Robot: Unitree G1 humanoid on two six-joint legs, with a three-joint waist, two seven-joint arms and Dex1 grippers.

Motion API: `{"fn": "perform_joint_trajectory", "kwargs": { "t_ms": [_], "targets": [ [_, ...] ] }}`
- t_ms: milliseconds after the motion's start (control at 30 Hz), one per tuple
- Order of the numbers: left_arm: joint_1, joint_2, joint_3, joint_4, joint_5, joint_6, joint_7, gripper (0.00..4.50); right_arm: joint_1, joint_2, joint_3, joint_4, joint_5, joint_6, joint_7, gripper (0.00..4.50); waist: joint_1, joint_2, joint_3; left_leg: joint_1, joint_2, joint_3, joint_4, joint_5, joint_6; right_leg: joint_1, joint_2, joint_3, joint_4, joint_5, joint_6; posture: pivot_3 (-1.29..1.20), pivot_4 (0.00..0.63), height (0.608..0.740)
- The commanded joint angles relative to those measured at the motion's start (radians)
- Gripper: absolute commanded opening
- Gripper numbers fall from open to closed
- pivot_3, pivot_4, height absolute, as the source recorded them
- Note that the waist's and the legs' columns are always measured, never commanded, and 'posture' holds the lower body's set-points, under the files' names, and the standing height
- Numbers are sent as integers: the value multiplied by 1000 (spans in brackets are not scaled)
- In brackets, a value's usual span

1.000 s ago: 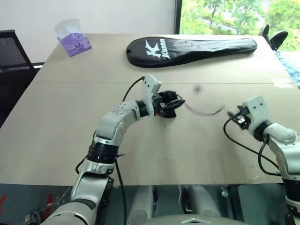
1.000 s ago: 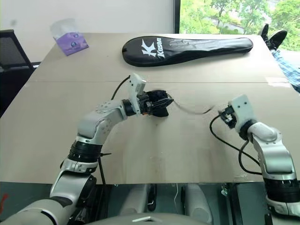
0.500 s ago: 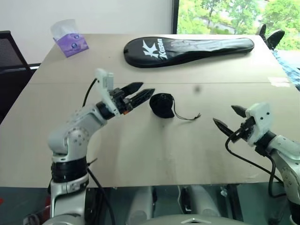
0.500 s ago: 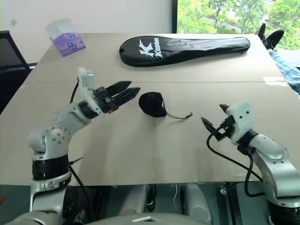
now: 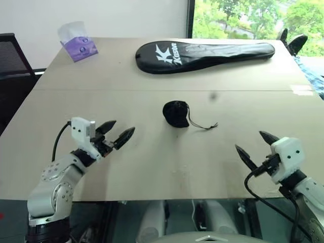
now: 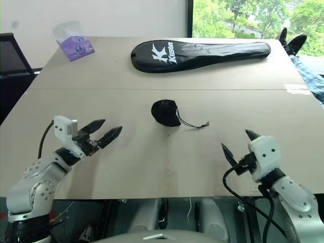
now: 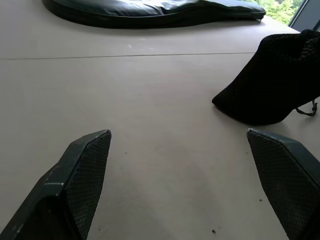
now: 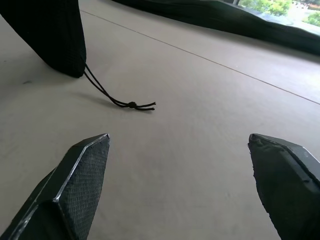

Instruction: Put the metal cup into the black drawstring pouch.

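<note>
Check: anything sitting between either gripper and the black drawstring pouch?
Nothing visible. Bare table lies between the open left gripper and the black drawstring pouch, and between the open right gripper and it. Only the pouch's cord trails toward the right gripper.

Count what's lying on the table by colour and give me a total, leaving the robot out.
Black: 2, the black drawstring pouch and the long racket cover
Purple and clear: 1, the tissue pack
Total: 3
</note>
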Motion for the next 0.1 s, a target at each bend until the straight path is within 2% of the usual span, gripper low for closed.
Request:
{"fn": "perform_joint_trajectory", "kwargs": {
  "t_ms": [33, 100],
  "targets": [
    [10, -5, 16, -65, -13, -16, 29, 4485, 4, 7, -39, 46, -2, -78, 4, 4500, 0, 0, 0, 4, 0, 0, -1, 0, 0, 3, -2, 0, 0, 0, 0, 0, 150, 740],
    [5, -7, 11, -74, -11, -15, 44, 4485, 3, 5, -41, 87, -6, -114, 14, 4500, -1, 0, 0, 4, 0, 1, -1, 0, 0, 3, -4, 0, 0, 0, 0, 0, 150, 740]
  ]
}}
